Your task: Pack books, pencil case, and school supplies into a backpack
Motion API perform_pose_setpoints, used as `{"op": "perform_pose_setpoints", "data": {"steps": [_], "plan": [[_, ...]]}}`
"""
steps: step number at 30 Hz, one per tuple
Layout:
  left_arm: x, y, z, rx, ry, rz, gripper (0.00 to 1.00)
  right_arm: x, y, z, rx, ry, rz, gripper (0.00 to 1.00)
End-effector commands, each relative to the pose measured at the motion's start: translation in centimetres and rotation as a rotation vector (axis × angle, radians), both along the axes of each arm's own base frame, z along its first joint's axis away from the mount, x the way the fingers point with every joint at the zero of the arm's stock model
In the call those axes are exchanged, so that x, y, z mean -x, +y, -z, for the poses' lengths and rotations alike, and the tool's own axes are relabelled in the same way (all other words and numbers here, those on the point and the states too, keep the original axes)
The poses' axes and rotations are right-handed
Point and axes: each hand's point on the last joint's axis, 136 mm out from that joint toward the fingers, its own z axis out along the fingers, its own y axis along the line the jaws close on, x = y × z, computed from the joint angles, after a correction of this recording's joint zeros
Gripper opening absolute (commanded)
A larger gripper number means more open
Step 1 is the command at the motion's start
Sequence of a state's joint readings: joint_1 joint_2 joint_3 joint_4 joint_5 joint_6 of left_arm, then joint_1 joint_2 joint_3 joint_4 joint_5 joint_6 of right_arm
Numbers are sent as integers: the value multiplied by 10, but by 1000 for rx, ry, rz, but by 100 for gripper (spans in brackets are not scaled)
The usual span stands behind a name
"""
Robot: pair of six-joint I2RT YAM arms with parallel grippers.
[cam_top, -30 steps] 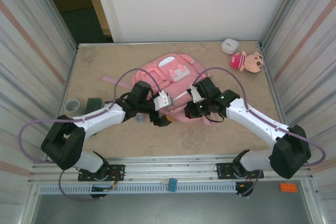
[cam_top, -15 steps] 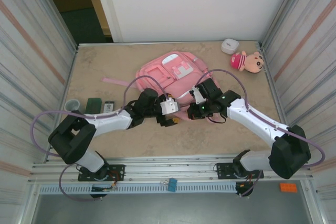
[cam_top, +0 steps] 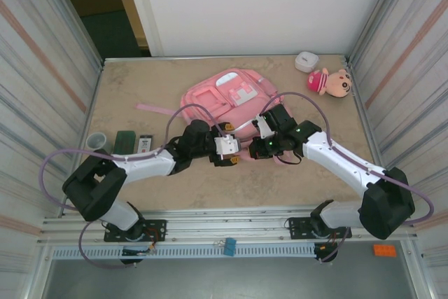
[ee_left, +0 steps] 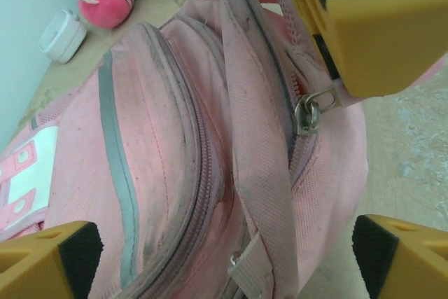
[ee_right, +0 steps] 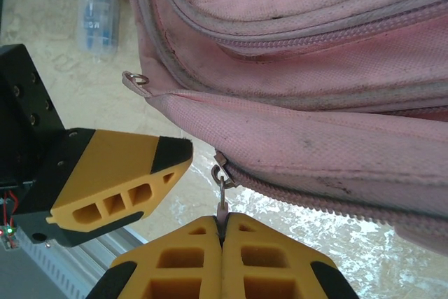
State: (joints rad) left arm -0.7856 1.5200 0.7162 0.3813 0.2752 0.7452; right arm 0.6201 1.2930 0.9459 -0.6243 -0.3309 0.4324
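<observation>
The pink backpack (cam_top: 222, 96) lies flat in the middle of the table, its zipped pockets filling the left wrist view (ee_left: 175, 138). My right gripper (cam_top: 259, 148) is at its near edge, shut (ee_right: 222, 232) on the metal zipper pull (ee_right: 221, 190) of the main zip. My left gripper (cam_top: 228, 155) is just left of it, jaws wide open (ee_left: 224, 250) over the backpack's near edge and strap, with nothing held. One of its fingers (ee_right: 112, 176) hangs beside the zipper pull (ee_left: 308, 111). The books are out of view.
Small supplies lie at the left of the table: a grey roll (cam_top: 96, 139), a green item (cam_top: 126, 138) and a small black-and-white item (cam_top: 145, 143). A plush doll (cam_top: 330, 81) and a white case (cam_top: 306, 61) sit at the back right. Striped curtains close both sides.
My left gripper has turned and shifted a little at the backpack's near edge, still beside the right gripper. The right gripper has stayed shut on the zipper pull.
</observation>
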Motion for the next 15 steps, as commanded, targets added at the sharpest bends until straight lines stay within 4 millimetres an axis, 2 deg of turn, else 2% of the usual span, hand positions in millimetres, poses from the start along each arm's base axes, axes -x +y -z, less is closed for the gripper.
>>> {"op": "perform_pose_setpoints", "data": {"steps": [1,3,5,9,11,15], "plan": [[-13,-1,10,-88,-8,13,86,1,9,-21,-67,-59,-49,0],[-19,-3,18,-82,22,21,65,0,7,-22,-62,-70,-46,0],[-14,-7,13,-64,56,43,47,-2,1,-18,-35,-80,-28,0],[13,-15,-25,65,207,103,17,-13,-15,-4,52,-118,33,0],[25,-16,-35,116,253,136,10,-20,-15,-2,56,-148,49,0],[31,-14,-42,146,312,118,7,-28,-15,1,62,-185,80,0]]}}
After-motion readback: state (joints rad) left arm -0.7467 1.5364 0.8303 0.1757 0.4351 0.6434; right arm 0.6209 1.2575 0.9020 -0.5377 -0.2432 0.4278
